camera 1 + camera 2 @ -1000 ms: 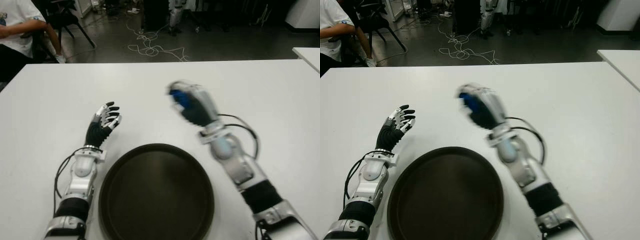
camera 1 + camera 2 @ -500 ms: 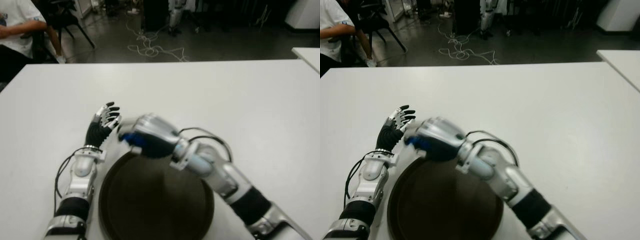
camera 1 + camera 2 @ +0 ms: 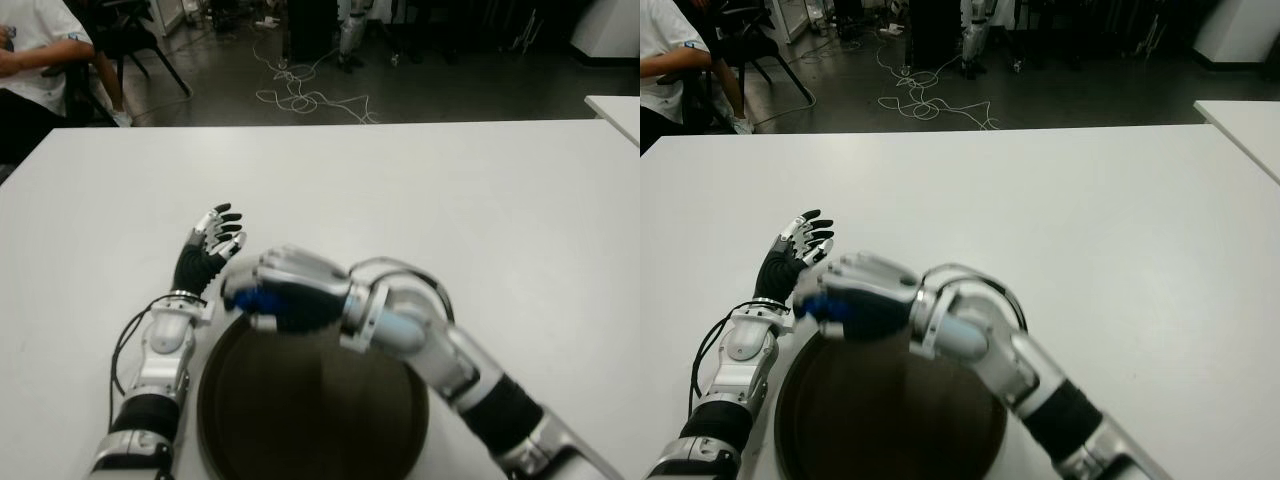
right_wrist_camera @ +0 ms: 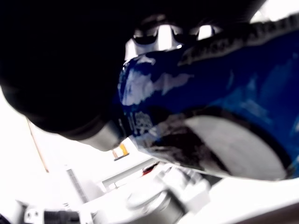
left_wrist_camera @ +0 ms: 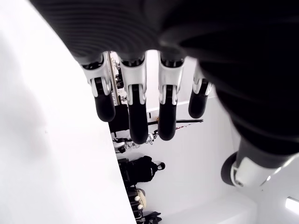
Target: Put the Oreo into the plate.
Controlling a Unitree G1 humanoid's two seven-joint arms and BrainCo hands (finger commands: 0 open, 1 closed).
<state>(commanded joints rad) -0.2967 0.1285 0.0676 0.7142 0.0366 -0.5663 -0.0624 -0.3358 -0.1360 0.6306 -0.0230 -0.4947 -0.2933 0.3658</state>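
Right hand grips Oreo over plate rim, palm down.

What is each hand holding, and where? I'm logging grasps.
The right hand is wrapped around the blue Oreo pack; the exact spot is unclear. The left hand holds nothing.

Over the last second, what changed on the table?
The right hand, shut on the blue Oreo pack, swung from the table beyond the plate toward the robot and to its left; it now shows over the plate's far left rim. Nothing was let go. The left hand stayed open on the white table left of the plate, and the plate did not move.
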